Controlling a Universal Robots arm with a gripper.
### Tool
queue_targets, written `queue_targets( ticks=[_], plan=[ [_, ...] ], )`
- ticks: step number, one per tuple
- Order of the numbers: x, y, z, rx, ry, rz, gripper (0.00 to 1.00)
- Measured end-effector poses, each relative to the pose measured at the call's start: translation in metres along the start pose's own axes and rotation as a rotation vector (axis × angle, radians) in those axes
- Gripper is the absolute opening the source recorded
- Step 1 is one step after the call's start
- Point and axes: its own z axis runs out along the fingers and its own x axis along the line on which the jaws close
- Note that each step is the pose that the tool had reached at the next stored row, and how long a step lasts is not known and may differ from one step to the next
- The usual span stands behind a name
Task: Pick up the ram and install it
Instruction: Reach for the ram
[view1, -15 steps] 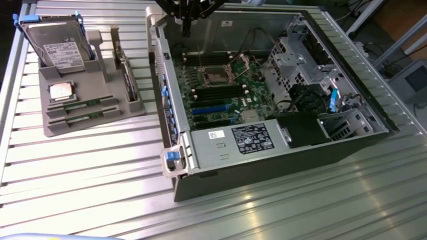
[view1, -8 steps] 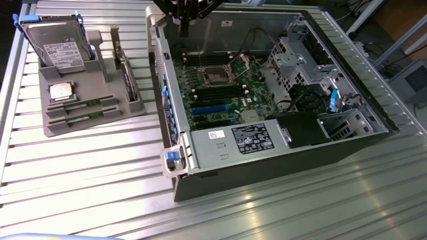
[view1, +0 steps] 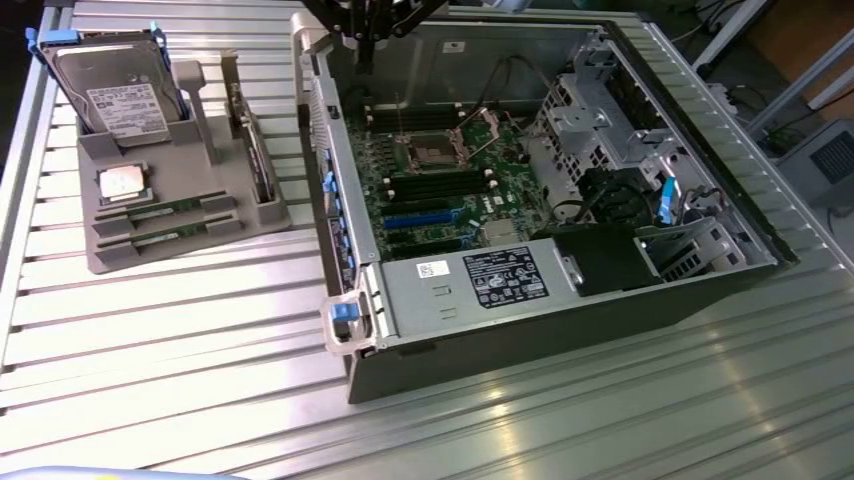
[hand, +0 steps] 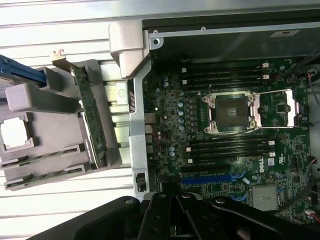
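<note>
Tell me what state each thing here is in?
Computer case: side open.
CPU socket: empty, cover open.
Memory slots: empty.
Ram sticks: both lying in the tray.
Hard drive: upright in the tray.
CPU chip: flat in the tray.

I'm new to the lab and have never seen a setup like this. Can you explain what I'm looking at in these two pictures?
The machine is a robot, and its hand does the gripping. One picture comes from a camera off the robot, looking down on a metal table. The other comes from a camera on its wrist, so the hand's dark body is in the frame there.

On the table stand an open computer case, its motherboard bare, and a grey tray. The tray holds a hard drive, a CPU and two ram sticks lying in slots.

The hand hangs above the case, near the corner beside the tray. As far as I can see, it holds nothing.
</note>
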Motion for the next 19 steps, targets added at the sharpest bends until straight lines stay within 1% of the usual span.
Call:
queue_targets(
  ticks=[19],
  plan=[
    [0.021,-0.0015,-0.0006,0.0,0.0,0.0,0.11]
  ],
)
